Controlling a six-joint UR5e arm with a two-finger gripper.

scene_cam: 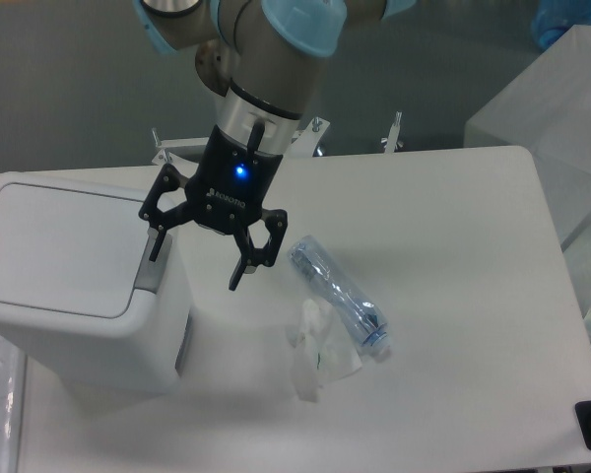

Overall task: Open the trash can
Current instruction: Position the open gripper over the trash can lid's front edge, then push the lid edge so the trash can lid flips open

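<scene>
Fingers (157,241) spread wide, gripping nothing; gripper (197,261) hangs at the right edge of the trash can (74,281), above its grey latch strip (154,264). Lid shut. Can sits at table's (463,256) left. Plastic bottle (340,294) and crumpled wrapper (318,350) lie right.

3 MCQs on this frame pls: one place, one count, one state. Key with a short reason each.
1. Where is the gripper?
A. over the right-hand table edge
B. by the latch edge of the trash can
C. down on the plastic bottle

2. How many loose items lie on the table beside the bin?
A. two
B. four
C. none

3. What state is the lid in?
A. swung fully up
B. missing
C. flat and closed

Key: B, its fingers straddle the bin's right edge by the grey latch strip; A, just the bottle and a crumpled white wrapper; C, the lid lies level in its frame.
</scene>
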